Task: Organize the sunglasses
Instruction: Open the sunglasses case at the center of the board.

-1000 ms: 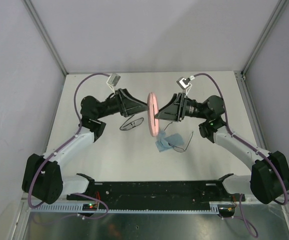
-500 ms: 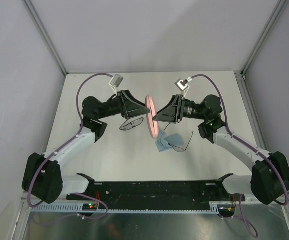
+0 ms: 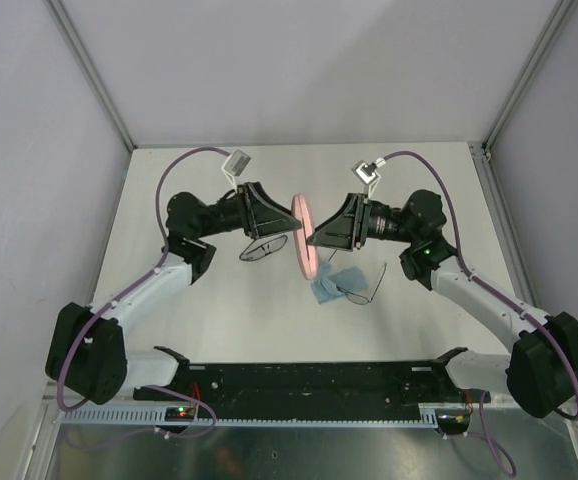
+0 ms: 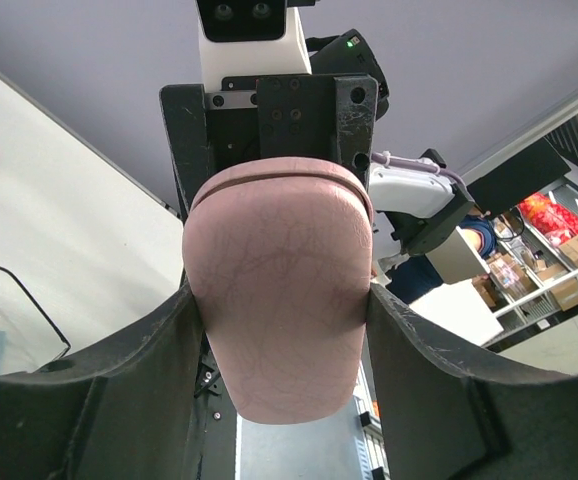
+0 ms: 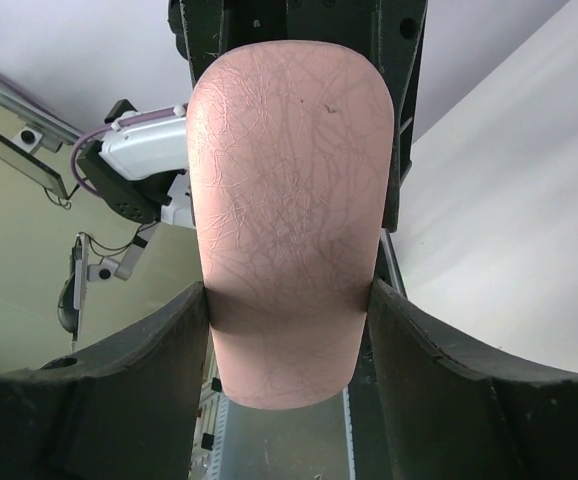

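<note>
Both pincers clamp the pink case (image 3: 307, 262) from opposite sides at mid-frame, above the desk (image 3: 209, 320) (probably steadying it for opening): the left pincer (image 3: 291, 218) and the right pincer (image 3: 314, 236) each grip its flanks. The black-rimmed sunglasses (image 3: 262, 247) lie just left of it, long axis left-right. The wire pair (image 3: 357, 292) rests on the blue cloth (image 3: 326, 288) at lower right, likewise crosswise; I cannot tell which way either faces.

From above, the pink case (image 3: 305, 240) shows only edge-on between the left tool (image 3: 291, 216) and the right tool (image 3: 315, 236), and the far rim of the black-rimmed sunglasses (image 3: 266, 249) runs under the left tool. In the left wrist view the case hides the right tool's fingertips. The wire sunglasses (image 4: 24, 297) are cut off by the left edge, and the fingers (image 4: 119, 400) by the bottom edge. The right wrist view crops its fingers (image 5: 119, 400) the same way.
</note>
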### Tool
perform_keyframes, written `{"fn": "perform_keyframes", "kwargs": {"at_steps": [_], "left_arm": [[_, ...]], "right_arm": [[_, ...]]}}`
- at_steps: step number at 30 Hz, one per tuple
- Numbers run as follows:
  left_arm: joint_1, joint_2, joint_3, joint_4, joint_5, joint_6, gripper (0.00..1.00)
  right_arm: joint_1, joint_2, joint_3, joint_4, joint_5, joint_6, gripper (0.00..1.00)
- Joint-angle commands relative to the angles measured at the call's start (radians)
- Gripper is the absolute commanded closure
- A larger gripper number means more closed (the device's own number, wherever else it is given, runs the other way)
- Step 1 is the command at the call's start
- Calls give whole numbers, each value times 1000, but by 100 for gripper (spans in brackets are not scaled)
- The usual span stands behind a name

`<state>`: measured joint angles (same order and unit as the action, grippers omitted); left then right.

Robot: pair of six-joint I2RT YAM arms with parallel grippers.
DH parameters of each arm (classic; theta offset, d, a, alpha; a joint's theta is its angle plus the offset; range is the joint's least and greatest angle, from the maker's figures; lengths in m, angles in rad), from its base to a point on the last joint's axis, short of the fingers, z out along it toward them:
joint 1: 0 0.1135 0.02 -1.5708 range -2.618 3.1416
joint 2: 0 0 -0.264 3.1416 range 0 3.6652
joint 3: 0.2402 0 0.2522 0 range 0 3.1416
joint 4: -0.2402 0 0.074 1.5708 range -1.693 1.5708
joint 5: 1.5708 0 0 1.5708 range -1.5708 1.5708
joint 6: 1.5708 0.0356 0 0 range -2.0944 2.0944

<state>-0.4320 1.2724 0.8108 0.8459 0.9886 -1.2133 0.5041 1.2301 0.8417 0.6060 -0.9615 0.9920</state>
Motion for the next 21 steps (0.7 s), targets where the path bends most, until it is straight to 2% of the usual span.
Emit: {"fn": "perform_keyframes", "kwargs": {"at_steps": [1,8,13,21], "left_arm": [[-15,-2,26,45,15,6,52],[-17,11,14,45,7,28,73],[-15,41,-10,35,-2,56,81],[-16,84,-41,-32,-41,146,87]], "right_arm": [[4,-12,9,-90,67,-62,65],[0,-21,15,-174,112,-110,67],[4,-51,43,-403,227,-273,68],[20,-62,47,-535,376,-358,69]]}}
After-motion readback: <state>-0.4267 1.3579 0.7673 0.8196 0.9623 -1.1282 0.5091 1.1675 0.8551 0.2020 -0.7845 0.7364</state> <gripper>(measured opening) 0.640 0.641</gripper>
